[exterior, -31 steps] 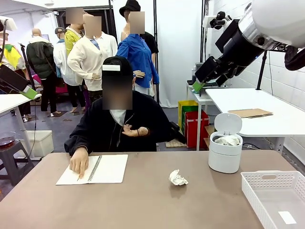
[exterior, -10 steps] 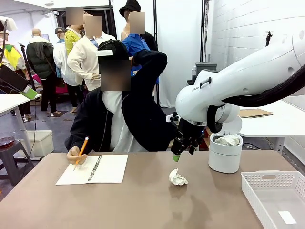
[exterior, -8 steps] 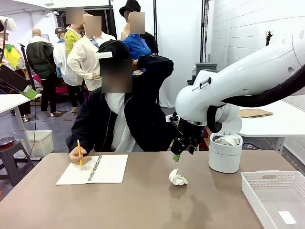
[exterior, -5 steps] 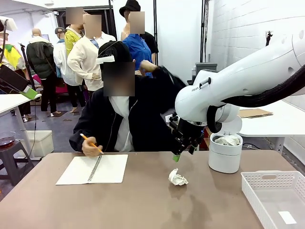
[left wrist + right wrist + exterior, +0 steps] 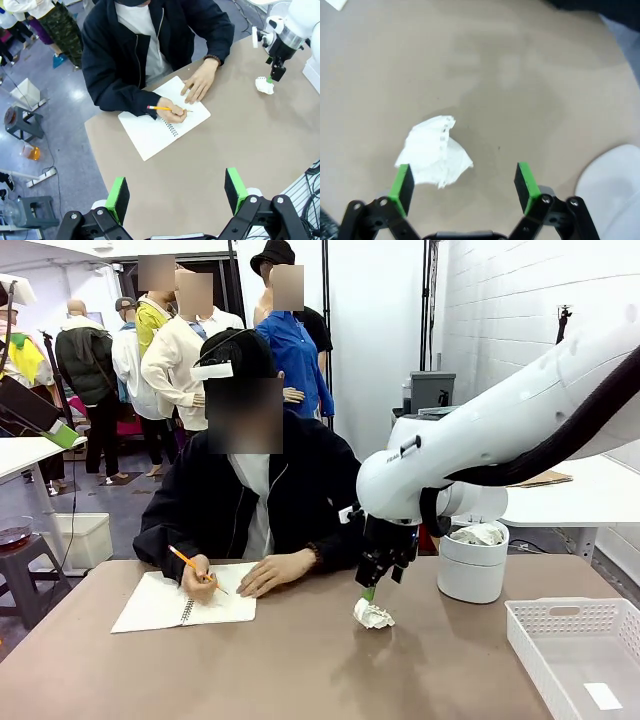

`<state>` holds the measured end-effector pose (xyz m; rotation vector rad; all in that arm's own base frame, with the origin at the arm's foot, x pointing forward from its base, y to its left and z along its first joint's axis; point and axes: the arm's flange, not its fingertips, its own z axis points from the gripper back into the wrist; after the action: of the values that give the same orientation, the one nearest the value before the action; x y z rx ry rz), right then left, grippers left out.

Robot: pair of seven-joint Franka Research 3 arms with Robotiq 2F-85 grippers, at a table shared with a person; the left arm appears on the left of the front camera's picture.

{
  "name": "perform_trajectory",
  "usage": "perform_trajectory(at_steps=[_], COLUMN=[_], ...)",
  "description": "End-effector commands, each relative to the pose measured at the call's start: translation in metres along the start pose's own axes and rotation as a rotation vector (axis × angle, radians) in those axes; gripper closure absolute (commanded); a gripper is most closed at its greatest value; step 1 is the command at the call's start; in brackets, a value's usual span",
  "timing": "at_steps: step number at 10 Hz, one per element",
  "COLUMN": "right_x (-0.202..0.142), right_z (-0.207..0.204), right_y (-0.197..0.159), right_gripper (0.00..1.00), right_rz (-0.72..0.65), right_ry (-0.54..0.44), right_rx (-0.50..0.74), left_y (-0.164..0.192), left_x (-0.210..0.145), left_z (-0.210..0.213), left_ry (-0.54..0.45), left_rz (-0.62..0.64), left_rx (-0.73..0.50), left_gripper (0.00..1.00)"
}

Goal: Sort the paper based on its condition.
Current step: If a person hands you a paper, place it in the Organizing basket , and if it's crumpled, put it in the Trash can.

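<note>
A crumpled white paper lump (image 5: pixel 373 616) lies on the brown table, right of centre. My right gripper (image 5: pixel 368 592) hangs just above it, pointing down. In the right wrist view the gripper (image 5: pixel 464 182) is open, and the paper (image 5: pixel 434 159) sits on the table close to its left pad (image 5: pixel 402 182), partly inside the gap. More crumpled paper (image 5: pixel 478 534) fills the white bin (image 5: pixel 472 575). My left gripper (image 5: pixel 176 195) is open and high above the table, far from the paper (image 5: pixel 264 85).
A person at the far side writes with a pencil in a spiral notebook (image 5: pixel 160 602), the other hand (image 5: pixel 275 572) resting on its open page. A white slotted tray (image 5: pixel 575 625) stands at the front right, beside the bin.
My right gripper has come down and slightly left, closer to the crumpled paper. The person lowered the raised arm onto the table and leaned in, writing on the notebook.
</note>
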<state>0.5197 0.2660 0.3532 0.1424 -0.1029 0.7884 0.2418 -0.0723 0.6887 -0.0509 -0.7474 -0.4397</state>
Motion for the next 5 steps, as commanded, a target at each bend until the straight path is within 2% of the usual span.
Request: perform_trajectory(at_steps=[1,5], right_x=[0.019,0.029], right_z=[-0.012,-0.04], right_y=[-0.004,0.001], right_gripper=[0.0,0.0], right_rz=[-0.005,-0.026], right_ry=[0.045,0.097], right_rx=[-0.005,0.092], left_y=[0.001,0.001], left_x=[0.0,0.0], left_z=[0.0,0.0], left_ry=[0.002,0.002], left_rz=[0.001,0.001], left_rx=[0.01,0.01], left_gripper=[0.0,0.0])
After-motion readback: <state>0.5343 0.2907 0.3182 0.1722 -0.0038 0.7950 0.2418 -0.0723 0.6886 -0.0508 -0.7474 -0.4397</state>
